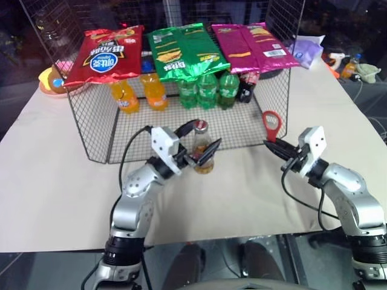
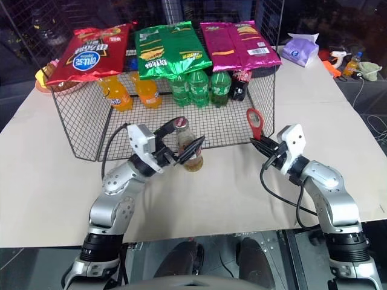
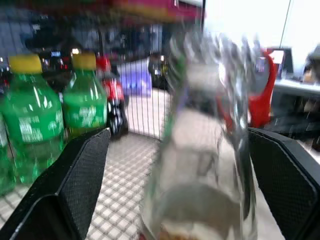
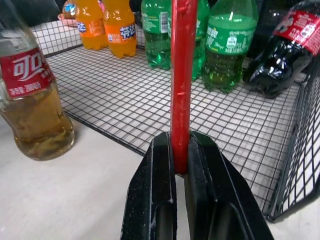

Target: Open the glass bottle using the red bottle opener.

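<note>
Left gripper stands spread either side of the glass bottle on the table; close it firmly first. Right gripper, at three o'clock, clamps the red bottle opener upright.

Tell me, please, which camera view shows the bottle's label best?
The right wrist view: the bottle's red label faces it, sharp and unobstructed. In the head views the left hand stands around the bottle, hiding most of the label. The left wrist view gives a blurred glass neck.
</note>
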{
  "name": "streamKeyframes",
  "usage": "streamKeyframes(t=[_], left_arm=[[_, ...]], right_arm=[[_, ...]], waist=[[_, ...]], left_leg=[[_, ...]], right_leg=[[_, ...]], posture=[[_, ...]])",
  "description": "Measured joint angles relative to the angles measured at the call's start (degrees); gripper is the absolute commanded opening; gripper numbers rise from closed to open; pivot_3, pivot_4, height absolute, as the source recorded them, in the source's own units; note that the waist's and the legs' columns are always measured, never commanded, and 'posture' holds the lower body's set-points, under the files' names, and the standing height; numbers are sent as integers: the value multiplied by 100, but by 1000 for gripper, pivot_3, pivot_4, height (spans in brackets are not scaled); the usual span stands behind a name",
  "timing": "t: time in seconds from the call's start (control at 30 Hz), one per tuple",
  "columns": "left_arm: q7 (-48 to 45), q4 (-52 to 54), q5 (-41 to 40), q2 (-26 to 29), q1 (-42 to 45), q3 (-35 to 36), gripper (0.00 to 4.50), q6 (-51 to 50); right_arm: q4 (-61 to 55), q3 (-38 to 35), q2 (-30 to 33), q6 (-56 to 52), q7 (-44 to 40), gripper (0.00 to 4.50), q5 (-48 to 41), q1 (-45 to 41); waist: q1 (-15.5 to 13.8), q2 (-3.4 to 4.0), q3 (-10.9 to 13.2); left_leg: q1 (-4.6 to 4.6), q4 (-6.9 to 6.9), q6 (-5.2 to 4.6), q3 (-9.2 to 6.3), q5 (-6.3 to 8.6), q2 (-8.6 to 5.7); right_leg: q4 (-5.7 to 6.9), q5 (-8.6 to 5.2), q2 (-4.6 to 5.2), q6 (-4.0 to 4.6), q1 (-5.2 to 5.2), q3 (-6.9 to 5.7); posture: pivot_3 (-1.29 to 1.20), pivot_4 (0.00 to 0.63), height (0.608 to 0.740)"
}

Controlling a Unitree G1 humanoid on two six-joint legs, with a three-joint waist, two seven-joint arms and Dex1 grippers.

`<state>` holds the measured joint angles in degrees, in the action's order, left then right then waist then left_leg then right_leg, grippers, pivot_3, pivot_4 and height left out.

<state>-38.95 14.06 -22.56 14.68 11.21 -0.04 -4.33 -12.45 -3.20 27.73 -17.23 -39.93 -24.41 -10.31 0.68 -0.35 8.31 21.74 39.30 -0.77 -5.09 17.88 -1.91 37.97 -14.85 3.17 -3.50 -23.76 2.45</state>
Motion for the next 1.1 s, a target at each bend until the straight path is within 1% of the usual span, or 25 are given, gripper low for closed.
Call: streamKeyframes(t=[0.27, 0.73, 0.77, 0.83, 0.9, 0.93, 1.0, 1.1], left_arm=[[-214, 47, -61, 220, -244, -31, 4426, 21], [-417, 47, -124, 151, -254, -68, 4426, 232], [-421, 47, -123, 149, -253, -66, 3913, 248], [-427, 46, -123, 149, -253, -63, 3298, 268], [-439, 41, -122, 151, -253, -62, 2482, 308], [-445, 39, -128, 154, -252, -57, 1790, 358], [-464, 58, -136, 161, -211, -50, 1329, 475], [-465, 67, -124, 165, -206, -58, 1329, 528]], right_arm=[[77, 1, -6, 19, -70, 0, 32, -28], [131, 1, -15, 32, -105, 0, 70, -68], [140, 1, -17, 33, -105, 0, 78, -71], [158, 1, -27, 33, -105, 0, 86, -77], [190, 2, -68, 38, -105, 0, 101, -90], [208, 8, -79, 43, -106, 0, 109, -99], [222, 9, -90, 48, -108, 0, 125, -125], [222, 17, -98, 108, -115, 0, 147, -145]], waist=[[2, 0, 0], [0, 0, 0], [0, 0, 0], [0, 0, 0], [1, 0, 0], [1, 0, 0], [-6, 4, -3], [-6, 7, -5]], left_leg=[[0, 0, 0, 1, 0, 0], [0, 0, 0, 1, 0, 0], [0, 0, 0, 1, 0, 0], [0, 1, 0, 1, 0, 0], [0, 0, 0, 1, 0, 0], [0, 1, 0, 1, 0, 0], [-4, 0, 0, 1, 0, -1], [-10, 1, 0, 1, 0, -1]], right_leg=[[0, 0, -2, 0, 0, 0], [0, 0, -1, 0, 1, 0], [0, 0, -1, 0, 1, 0], [0, 0, -1, 0, 1, 0], [0, 0, -1, 0, 1, 0], [0, 0, -1, 0, 1, 0], [-1, 0, 0, 0, 5, 0], [-1, 0, 0, 0, 12, 0]], posture=[[0, 150, 740], [0, 150, 740], [0, 150, 740], [0, 150, 740], [0, 150, 740], [0, 150, 740], [0, 150, 740], [0, 150, 740]])
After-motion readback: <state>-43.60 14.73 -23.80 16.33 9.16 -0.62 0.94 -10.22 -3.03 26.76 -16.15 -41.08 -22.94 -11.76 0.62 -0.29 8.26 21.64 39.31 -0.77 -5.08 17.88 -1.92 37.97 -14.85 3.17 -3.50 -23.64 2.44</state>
